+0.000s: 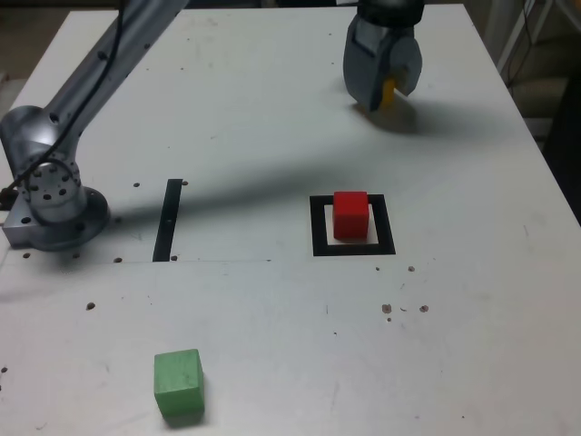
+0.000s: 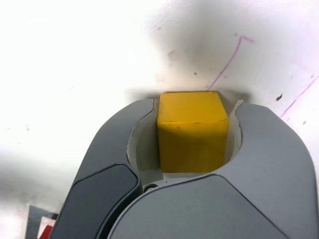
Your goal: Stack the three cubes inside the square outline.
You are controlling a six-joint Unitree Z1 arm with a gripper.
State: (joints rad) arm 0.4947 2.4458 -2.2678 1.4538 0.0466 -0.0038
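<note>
My gripper (image 1: 386, 95) is at the far side of the table, low over the surface, shut on the yellow cube (image 1: 388, 91). In the wrist view the yellow cube (image 2: 192, 132) fills the gap between the two grey jaws, which press on its sides. The red cube (image 1: 350, 214) stands inside the square outline (image 1: 320, 227) near the table's middle. Close to the near edge, at the exterior view's left, the green cube (image 1: 178, 383) sits alone. Whether the yellow cube rests on the table or hangs just above it does not show.
The arm's base (image 1: 54, 195) is bolted at the exterior view's left, and the arm reaches across the far part of the table. A thin black strip (image 1: 169, 220) lies beside the base. Pink pen lines (image 2: 227, 64) mark the surface near the gripper.
</note>
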